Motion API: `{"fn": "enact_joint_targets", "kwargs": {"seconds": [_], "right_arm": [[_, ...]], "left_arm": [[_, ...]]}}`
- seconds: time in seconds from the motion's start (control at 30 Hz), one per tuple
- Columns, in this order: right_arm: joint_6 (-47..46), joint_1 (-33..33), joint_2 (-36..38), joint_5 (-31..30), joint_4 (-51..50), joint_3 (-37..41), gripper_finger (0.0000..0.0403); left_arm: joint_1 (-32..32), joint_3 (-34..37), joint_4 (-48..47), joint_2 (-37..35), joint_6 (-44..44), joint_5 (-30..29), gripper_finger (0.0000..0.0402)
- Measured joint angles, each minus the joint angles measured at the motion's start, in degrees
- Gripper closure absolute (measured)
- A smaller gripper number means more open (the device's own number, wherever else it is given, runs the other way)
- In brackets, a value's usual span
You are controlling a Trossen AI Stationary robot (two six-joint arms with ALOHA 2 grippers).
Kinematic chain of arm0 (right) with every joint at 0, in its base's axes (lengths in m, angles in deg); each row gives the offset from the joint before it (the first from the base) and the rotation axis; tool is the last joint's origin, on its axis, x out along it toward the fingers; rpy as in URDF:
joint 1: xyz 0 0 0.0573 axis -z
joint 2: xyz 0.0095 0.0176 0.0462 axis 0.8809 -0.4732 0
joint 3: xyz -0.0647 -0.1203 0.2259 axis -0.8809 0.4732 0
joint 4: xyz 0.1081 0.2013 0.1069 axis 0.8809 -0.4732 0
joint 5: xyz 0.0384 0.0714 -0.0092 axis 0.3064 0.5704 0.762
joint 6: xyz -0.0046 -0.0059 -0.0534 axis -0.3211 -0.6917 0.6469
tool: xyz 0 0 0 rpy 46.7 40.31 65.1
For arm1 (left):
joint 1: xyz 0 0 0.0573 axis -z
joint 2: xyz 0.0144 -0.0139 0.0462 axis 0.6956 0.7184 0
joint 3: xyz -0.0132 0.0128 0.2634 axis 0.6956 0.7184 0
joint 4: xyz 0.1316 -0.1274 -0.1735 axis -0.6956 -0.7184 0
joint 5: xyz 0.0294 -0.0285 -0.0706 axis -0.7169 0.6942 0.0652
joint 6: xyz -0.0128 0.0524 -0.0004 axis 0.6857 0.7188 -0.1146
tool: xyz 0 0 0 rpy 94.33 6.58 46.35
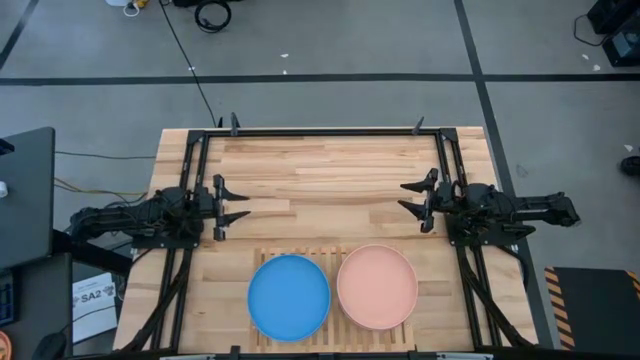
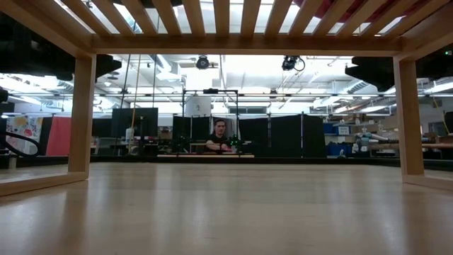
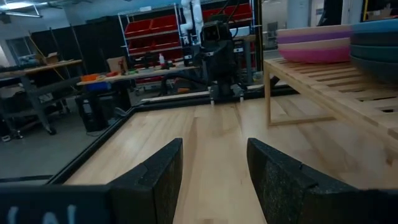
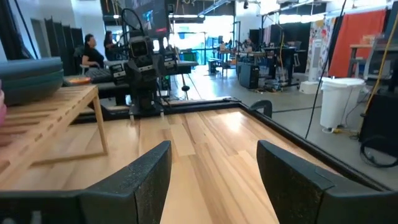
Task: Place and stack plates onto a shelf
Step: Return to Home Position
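Note:
The shelf (image 1: 333, 257), a rack of light wooden slats, stands at the table's near edge on its legs (image 2: 81, 113). Two stacks of plates rest on it. The left stack is topped by a blue plate (image 1: 289, 297), with teal and dark grey plates (image 3: 376, 43) below. The right stack is topped by a pale pink plate (image 1: 377, 286), with purple and magenta plates (image 3: 314, 45) under it. My left gripper (image 1: 243, 205) (image 3: 214, 149) hovers open at the table's left side, level, pointing right. My right gripper (image 1: 404, 197) (image 4: 214, 152) is open at the right side, facing it. Both are empty and clear of the shelf.
Bare plank tabletop (image 1: 325, 175) lies between the two grippers and behind the shelf. A black frame rail (image 1: 330, 130) runs along the table's far edge and sides. A person (image 2: 221, 136) sits far off in the room beyond the table.

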Motion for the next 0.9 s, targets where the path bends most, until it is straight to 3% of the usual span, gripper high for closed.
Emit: {"fn": "enact_joint_targets", "kwargs": {"seconds": [0.9], "right_arm": [[0.3, 0.0, -0.4, 0.4, 0.1, 0.0, 0.0161]], "left_arm": [[0.0, 0.0, 0.1, 0.0, -1.4, 0.0, 0.0216]]}}
